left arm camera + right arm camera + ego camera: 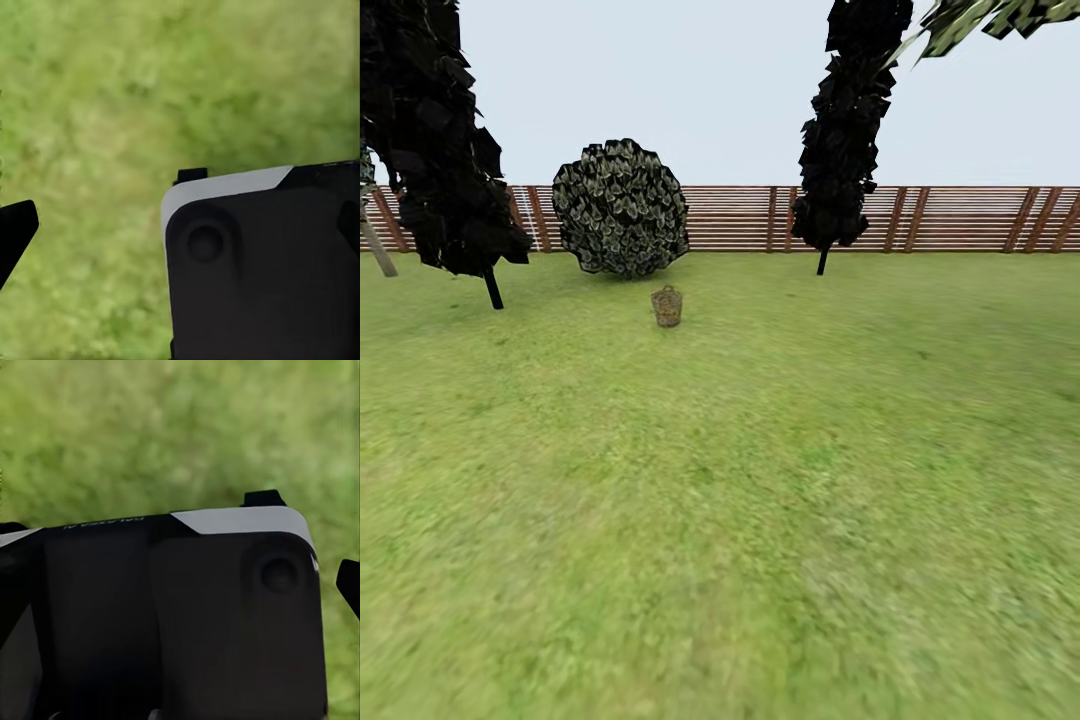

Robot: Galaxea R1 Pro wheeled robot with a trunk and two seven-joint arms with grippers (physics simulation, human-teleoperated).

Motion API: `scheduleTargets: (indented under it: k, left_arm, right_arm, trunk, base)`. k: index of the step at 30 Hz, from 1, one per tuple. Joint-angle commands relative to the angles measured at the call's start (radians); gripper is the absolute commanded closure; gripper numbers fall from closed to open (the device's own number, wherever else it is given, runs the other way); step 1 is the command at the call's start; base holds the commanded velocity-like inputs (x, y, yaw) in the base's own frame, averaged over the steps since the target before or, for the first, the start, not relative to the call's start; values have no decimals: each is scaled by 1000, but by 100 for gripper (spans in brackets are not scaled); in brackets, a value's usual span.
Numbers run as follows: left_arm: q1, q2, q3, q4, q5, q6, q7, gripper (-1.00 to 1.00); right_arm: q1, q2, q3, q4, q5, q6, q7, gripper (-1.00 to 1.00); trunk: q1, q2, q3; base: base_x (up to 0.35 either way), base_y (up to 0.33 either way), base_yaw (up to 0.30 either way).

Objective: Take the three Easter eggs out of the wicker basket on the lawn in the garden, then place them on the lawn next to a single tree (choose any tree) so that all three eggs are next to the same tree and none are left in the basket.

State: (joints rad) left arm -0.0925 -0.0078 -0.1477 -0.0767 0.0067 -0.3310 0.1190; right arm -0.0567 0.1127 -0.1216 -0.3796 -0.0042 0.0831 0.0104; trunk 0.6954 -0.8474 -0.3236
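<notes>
Brown and woven, the wicker basket (667,306) stands upright on the lawn (760,500) far ahead of both jaws, near a round bush (621,207), neither arm clearly closer, and I cannot tell if the jaws are spread.

Wicker basket (667,306): woven, tan, rough texture. Fence (960,218): brown horizontal wooden slats. Lawn (760,500): matt green grass, mottled.
</notes>
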Motion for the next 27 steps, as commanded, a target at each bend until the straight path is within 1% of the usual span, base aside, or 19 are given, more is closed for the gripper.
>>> scheduleTargets:
  k: [1, 5, 8, 27]
  left_arm:
    - [-2, 3, -9, 1, 0, -2, 6, -100]
    - [-5, 19, -9, 3, 0, -1, 0, -100]
    - [-4, 22, -9, 4, 0, -2, -2, -100]
    - [-4, 24, -9, 5, -1, -12, -4, -100]
  right_arm:
    - [0, 1, -5, -2, 0, 6, 1, -100]
    - [0, 1, -5, -2, 0, 6, 1, -100]
    - [0, 1, -5, -2, 0, 6, 0, -100]
    - [0, 1, -6, -2, 0, 4, 1, -100]
  trunk:
    - [-4, 6, 2]
    - [-19, 34, 15]
    - [-31, 55, 24]
    - [-104, 188, 84]
  base:
    - [0, 0, 0]
    - [0, 0, 0]
    - [0, 0, 0]
    - [0, 0, 0]
